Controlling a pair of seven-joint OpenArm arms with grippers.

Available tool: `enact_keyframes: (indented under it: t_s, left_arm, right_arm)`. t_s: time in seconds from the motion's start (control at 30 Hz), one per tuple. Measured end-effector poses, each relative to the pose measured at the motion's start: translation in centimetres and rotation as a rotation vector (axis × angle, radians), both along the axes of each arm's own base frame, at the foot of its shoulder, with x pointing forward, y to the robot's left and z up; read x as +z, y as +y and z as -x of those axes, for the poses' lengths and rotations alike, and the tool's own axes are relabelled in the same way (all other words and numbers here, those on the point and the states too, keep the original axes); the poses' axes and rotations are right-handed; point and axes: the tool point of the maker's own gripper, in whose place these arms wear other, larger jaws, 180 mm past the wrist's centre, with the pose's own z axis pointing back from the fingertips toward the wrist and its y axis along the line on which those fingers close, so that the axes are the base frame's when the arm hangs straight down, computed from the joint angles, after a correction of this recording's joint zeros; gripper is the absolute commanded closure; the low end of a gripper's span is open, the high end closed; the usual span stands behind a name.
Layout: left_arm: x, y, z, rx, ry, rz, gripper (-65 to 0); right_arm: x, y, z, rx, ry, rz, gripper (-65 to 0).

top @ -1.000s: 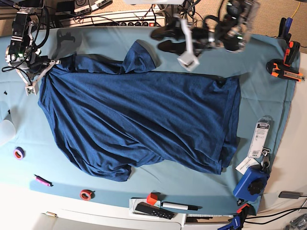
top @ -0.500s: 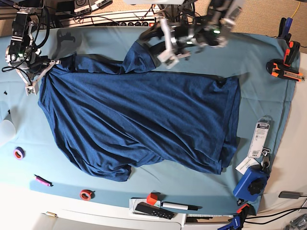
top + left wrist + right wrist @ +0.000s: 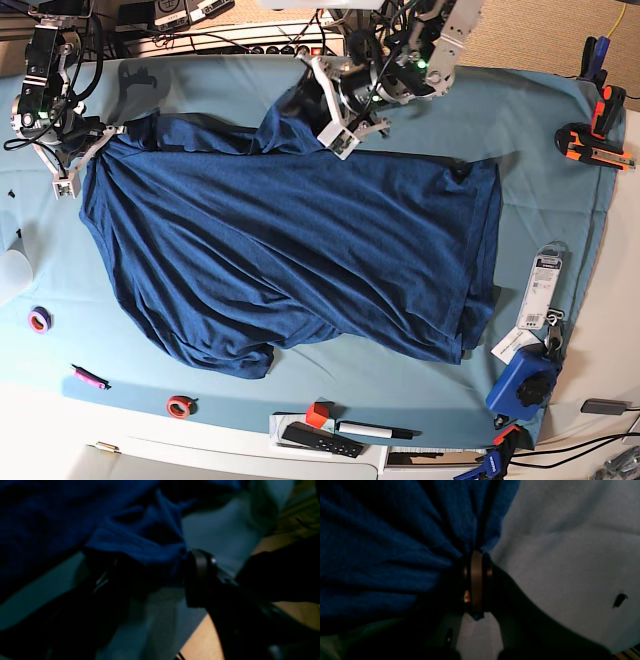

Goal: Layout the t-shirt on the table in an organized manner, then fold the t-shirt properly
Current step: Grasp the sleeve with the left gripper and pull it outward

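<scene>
Teal table (image 3: 540,120) under spread t-shirt (image 3: 290,250). Right gripper (image 3: 88,150) at 10 o'clock, pinching shirt; left gripper (image 3: 328,100) at 12, spread around sleeve.

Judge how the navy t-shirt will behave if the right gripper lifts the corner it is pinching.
The t-shirt looks floppy: fabric gathers into folds at the right gripper, so it would probably drape rather than hold shape. Ripples across its body suggest it would drag and bunch on the table cloth. The sleeve between the left gripper jaws is already crumpled, so it likely shifts easily.

Left gripper (image 3: 335,112) now at sleeve (image 3: 296,118).
</scene>
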Motion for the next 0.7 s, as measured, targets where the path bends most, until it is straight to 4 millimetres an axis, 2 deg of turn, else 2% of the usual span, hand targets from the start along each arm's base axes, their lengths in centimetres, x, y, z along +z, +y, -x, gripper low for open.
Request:
enact_keyframes:
  t_s: [0.1,0.13,0.3,0.4,0.5,0.6,0.7]
  left_arm:
    - [-0.2,0.2,0.0,-0.005,-0.007,-0.020,-2.2]
    - [-0.2,0.1,0.2,-0.026,-0.012,-0.018,0.0]
    - [0.9,-1.1,3.0,-0.177,0.028,0.092,0.0]
    - [0.3,0.2,5.3,-0.283,0.098,0.082,0.0]
    - [0.7,1.4,7.1,-0.361,0.148,0.121,0.0]
    - [1.0,2.4,8.0,-0.398,0.179,0.148,0.0]
    - [0.1,4.1,8.4,-0.417,0.200,0.099,0.0]
  right_arm:
    - [0.0,0.0,0.0,0.000,0.000,0.000,0.0]
    - [0.0,0.0,0.0,0.000,0.000,0.000,0.0]
    - [0.0,0.0,0.0,0.000,0.000,0.000,0.0]
    - [0.0,0.0,0.0,0.000,-0.001,0.000,0.0]
    - [0.0,0.0,0.0,0.000,-0.001,0.000,0.0]
    - [0.0,0.0,0.0,0.001,-0.002,0.000,0.0]
    - [0.0,-0.1,0.0,0.005,0.001,0.010,0.0]
